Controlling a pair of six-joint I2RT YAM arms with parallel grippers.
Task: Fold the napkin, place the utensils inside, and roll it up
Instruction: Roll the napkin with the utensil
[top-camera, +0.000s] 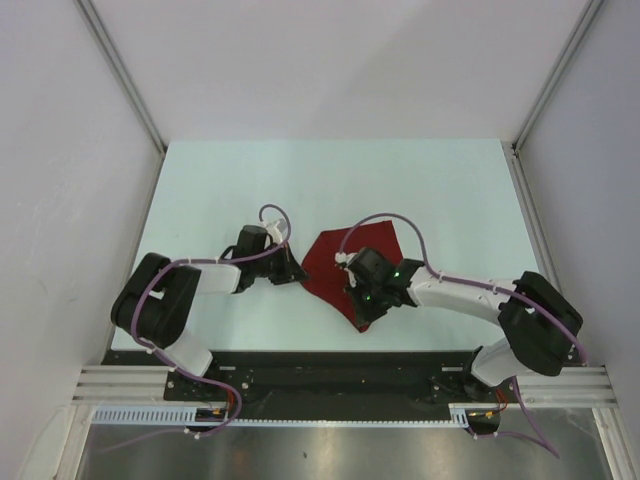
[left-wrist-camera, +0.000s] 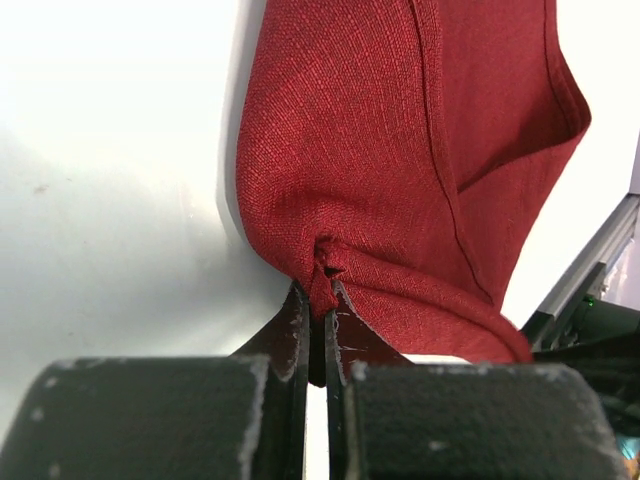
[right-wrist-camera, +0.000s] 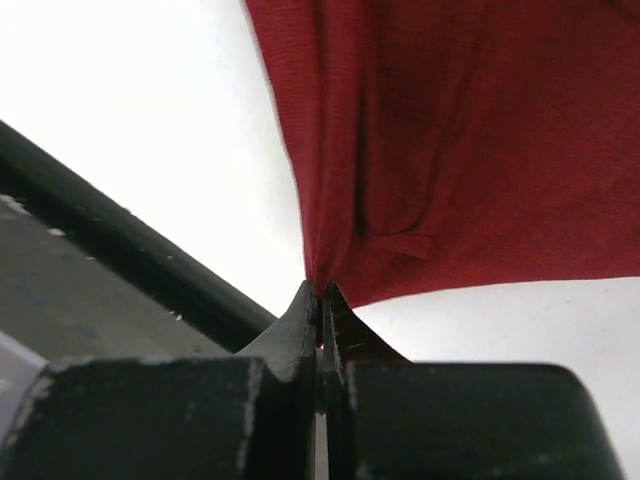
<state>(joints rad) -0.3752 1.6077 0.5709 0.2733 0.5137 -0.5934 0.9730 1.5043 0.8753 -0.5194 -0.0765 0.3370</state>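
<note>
The left gripper (left-wrist-camera: 318, 300) and right gripper (right-wrist-camera: 320, 296) each pinch a corner of the napkin (top-camera: 368, 252) — jaws squeezed tight on it — so they can fold it.

The napkin (top-camera: 368, 250) is plain dark red with a fine woven grain, the table (top-camera: 230, 190) pale mint-white, the left arm (top-camera: 200, 278) and right arm (top-camera: 465, 292) white and black with purple cables (top-camera: 400, 222), and small green lights (top-camera: 397, 270) glow at the napkin's five o'clock
</note>
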